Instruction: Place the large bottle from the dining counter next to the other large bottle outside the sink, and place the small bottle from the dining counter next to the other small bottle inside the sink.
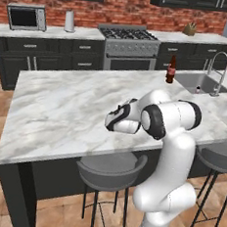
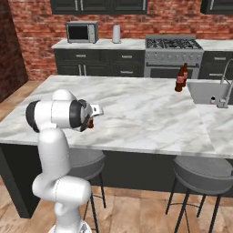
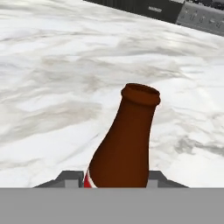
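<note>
Hand view: gripper [image 3: 116, 179] is clenched on a brown glass bottle [image 3: 124, 140] on the dining counter [image 3: 48, 87], finger tips [image 3: 70, 178] hugging both sides at the red label edge. Round lip, sloped shoulder, glossy; lower body cut off, so large or small is unclear. Veined white-grey marble all around. Right base view: the arm hides most of that bottle [image 2: 91, 122]; further right two large bottles stand upright just beside the steel sink [image 2: 200, 93], a tiny bottle top [image 2: 212, 98] inside by the chrome tap [image 2: 225, 86].
</note>
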